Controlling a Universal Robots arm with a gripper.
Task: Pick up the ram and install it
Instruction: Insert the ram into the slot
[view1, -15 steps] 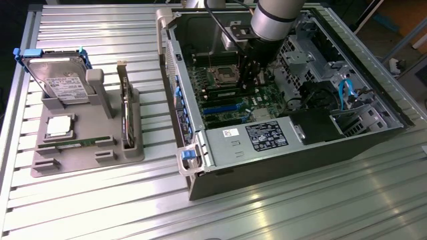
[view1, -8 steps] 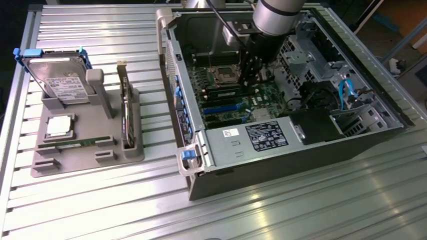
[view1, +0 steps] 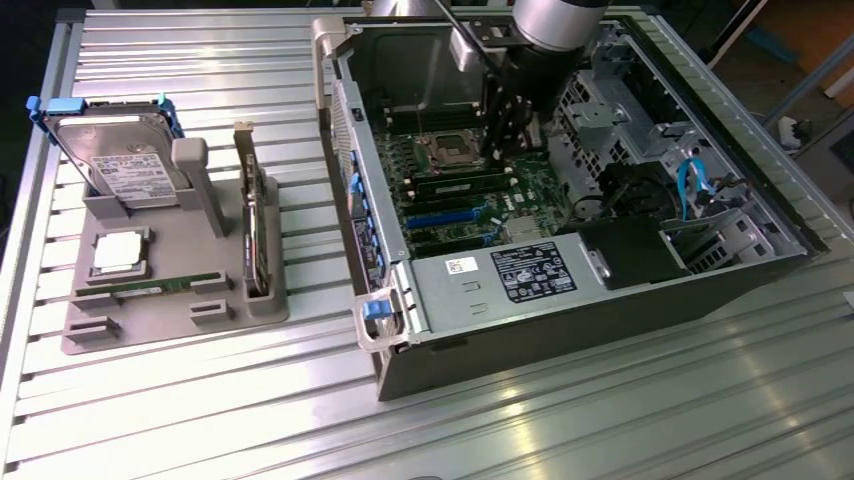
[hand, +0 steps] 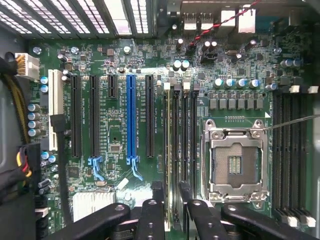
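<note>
Green ram (hand: 172, 150) stands edge-on out of the open claw (hand: 171, 197), in a memory slot at six o'clock from the CPU socket (view1: 447, 150) in the exterior view. Installation looks underway; seating wants straight, even downward pressure.
</note>
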